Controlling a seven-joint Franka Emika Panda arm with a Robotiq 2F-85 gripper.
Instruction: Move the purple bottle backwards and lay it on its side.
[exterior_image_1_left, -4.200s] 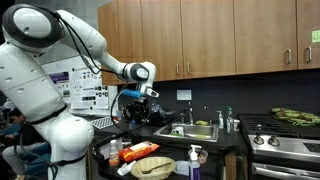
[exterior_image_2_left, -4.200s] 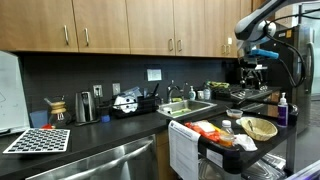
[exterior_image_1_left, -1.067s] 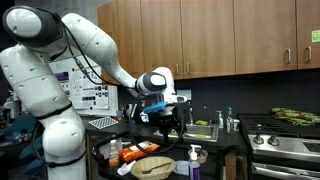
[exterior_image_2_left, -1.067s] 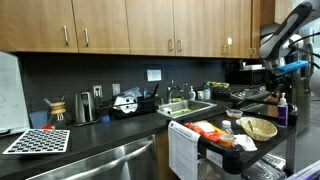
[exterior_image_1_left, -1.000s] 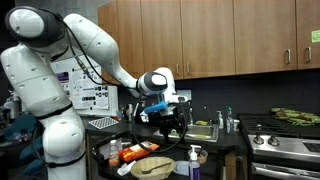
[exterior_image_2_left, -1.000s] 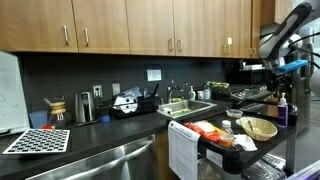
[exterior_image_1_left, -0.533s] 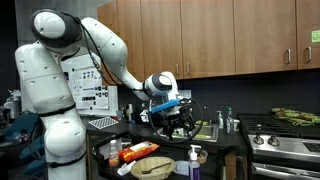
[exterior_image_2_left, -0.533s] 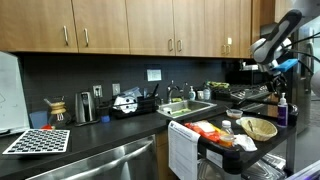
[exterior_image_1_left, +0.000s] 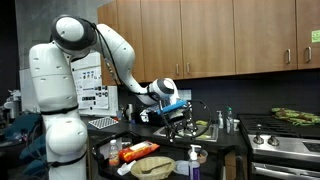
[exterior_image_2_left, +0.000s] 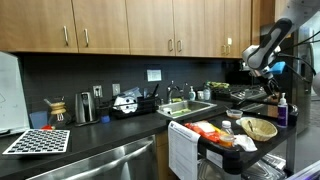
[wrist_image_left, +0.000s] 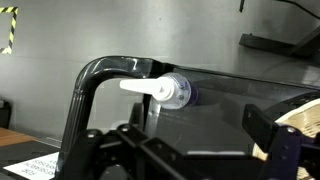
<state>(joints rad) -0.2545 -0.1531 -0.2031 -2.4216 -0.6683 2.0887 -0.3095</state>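
The approach was in hand; the gripper (exterior_image_1_left: 180, 122) hung with its fingers spread wide, holding nothing; the purple bottle (exterior_image_1_left: 194, 162) stood upright at its 5 o'clock, apart and untouched; next, it likely needed lowering around the bottle's body before closing.

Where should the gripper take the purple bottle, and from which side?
Probably the body of the purple bottle, just below the white pump, coming down from above with one jaw each side. It stands upright, and the pump is narrow with a spout jutting sideways.
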